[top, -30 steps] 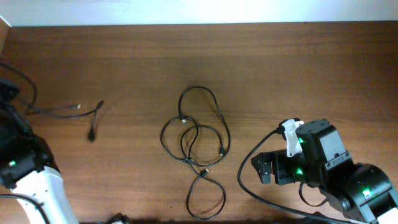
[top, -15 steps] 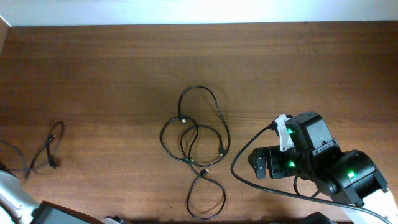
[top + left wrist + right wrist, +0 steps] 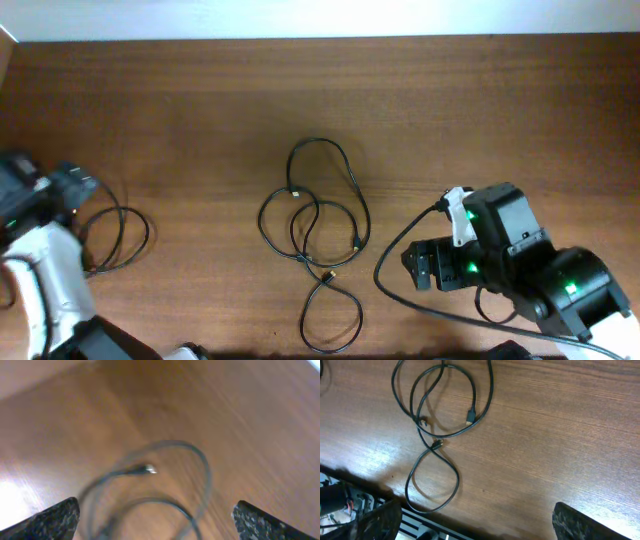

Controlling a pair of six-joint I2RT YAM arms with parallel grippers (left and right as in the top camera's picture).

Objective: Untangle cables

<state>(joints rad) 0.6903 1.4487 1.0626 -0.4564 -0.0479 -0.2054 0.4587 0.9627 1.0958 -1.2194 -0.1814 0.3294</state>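
While the tangle sits mid-frame in the overhead view, you have one loose cable lying in two overlapping loops at far left, well apart from it. I read that as one cord already freed and parked where it can't snag the rest.

Your left gripper hangs right over those loops. Its wrist view is blurred, but the fingertips sit in the two lower corners, far apart with nothing between them, so it's wide and empty. The plug of the loose cable shows mid-frame on the table.

Your right gripper is spread wide too and holds nothing. Overhead it's near the tangle's right side, not touching, fingers pointing toward it. That looks like a staging pose for a reach into the bundle.

From the right wrist the tangle fills the upper left of the frame. It shows overlapping rings with a lower loop trailing toward the bottom edge. The knot looks like two cords, judging by the plug ends, but the crossings are too fine to say which goes over which.

Task is partway, with the middle bundle not yet pulled apart. The lower loop is near the table's front edge, so watch a drag doesn't pull it off.
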